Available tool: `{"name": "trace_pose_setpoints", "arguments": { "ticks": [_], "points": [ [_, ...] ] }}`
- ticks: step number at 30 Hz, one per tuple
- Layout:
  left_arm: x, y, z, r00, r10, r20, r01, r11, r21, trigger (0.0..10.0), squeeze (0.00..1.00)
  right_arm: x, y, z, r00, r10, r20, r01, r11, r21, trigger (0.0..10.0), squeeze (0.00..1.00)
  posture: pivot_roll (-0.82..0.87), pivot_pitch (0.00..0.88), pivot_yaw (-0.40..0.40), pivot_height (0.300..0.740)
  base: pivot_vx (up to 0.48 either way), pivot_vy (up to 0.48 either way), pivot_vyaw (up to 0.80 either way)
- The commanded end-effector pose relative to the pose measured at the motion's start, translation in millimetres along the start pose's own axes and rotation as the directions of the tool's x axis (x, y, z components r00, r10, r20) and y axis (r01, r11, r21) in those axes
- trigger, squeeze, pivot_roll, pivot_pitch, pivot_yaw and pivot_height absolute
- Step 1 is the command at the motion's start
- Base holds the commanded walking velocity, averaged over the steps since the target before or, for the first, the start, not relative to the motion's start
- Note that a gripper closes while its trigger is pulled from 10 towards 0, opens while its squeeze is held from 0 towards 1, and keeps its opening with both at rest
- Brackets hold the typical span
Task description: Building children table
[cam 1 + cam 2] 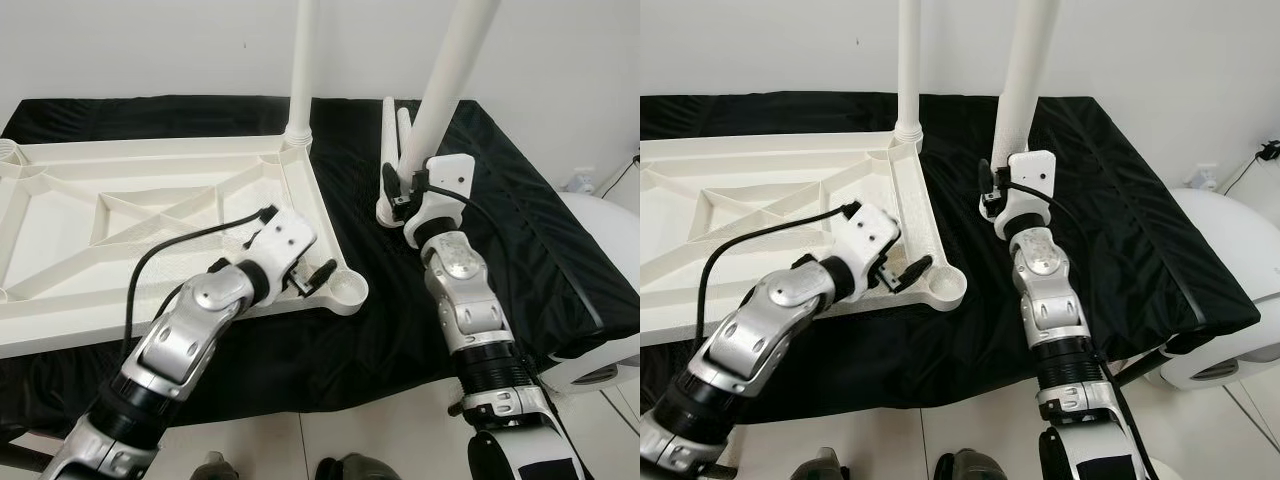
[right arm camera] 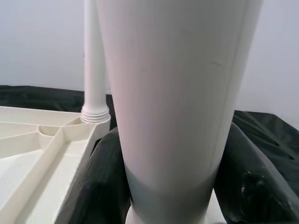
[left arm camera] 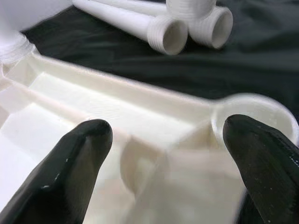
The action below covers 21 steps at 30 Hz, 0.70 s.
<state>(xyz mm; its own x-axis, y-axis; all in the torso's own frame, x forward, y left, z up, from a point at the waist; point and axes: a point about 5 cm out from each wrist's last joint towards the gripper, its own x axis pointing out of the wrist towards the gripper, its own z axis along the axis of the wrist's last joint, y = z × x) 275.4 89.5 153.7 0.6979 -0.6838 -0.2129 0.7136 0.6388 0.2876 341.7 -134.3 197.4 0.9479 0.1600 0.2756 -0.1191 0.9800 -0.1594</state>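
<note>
My right tool is clamped on a white table leg, black fingers pressed to either side of it. The leg stands nearly upright, tilted a little, its lower end over the black-covered surface. Two more legs lie flat on the cloth just beyond this tool.

My left tool is spread wide, one finger over the ribbed underside of the upturned tabletop, the other beside the empty round corner socket. I cannot tell whether either finger touches the plastic.

Beyond the left tool, at the tabletop's far corner, another leg stands upright in its socket.
</note>
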Motion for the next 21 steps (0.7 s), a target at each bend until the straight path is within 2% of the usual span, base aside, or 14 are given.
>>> {"name": "trace_pose_setpoints", "arguments": {
  "ticks": [1, 6, 9, 12, 17, 21],
  "points": [
    [-4.9, -9.1, 4, 0.986, -0.161, 0.046, 0.162, 0.987, -0.014, 10.0, 0.00, -0.4, -4.0, 1, 1.000, -0.005, 0.012, 0.005, 1.000, -0.008, 10.0, 0.00, 0.05, 0.014, -0.088, 0.740, 0.000, 0.000, 0.00],
    [-13.3, -16.0, -7, 0.967, -0.256, 0.016, 0.256, 0.967, 0.000, 10.0, 0.00, -0.3, -6.9, 1, 1.000, -0.001, 0.008, 0.001, 1.000, -0.017, 10.0, 0.00, 0.06, 0.012, -0.089, 0.740, 0.000, 0.000, 0.00],
    [-14.1, -17.1, -9, 0.963, -0.269, 0.007, 0.269, 0.963, 0.004, 10.0, 0.00, -0.3, -7.5, 0, 1.000, 0.000, 0.007, 0.000, 1.000, -0.018, 10.0, 0.00, 0.06, 0.011, -0.087, 0.740, 0.000, 0.000, 0.00],
    [-15.2, -16.8, -18, 0.961, -0.275, -0.044, 0.277, 0.960, 0.051, 10.0, 0.00, -0.1, -8.9, 0, 1.000, 0.001, 0.005, -0.001, 1.000, -0.022, 10.0, 0.00, 0.06, 0.009, -0.089, 0.740, 0.000, 0.000, 0.00],
    [-12.2, -11.1, -26, 0.964, -0.238, -0.114, 0.247, 0.967, 0.069, 10.0, 0.00, -0.1, -9.6, 0, 1.000, 0.001, 0.006, -0.001, 1.000, -0.028, 10.0, 0.00, 0.05, 0.002, -0.089, 0.740, 0.000, 0.000, 0.00],
    [-12.5, -9.5, -29, 0.957, -0.247, -0.151, 0.263, 0.960, 0.092, 10.0, 0.00, -0.1, -9.7, 0, 1.000, 0.001, 0.007, -0.001, 1.000, -0.031, 10.0, 0.00, 0.05, 0.000, -0.087, 0.740, 0.000, 0.000, 0.00]
  ]
}}
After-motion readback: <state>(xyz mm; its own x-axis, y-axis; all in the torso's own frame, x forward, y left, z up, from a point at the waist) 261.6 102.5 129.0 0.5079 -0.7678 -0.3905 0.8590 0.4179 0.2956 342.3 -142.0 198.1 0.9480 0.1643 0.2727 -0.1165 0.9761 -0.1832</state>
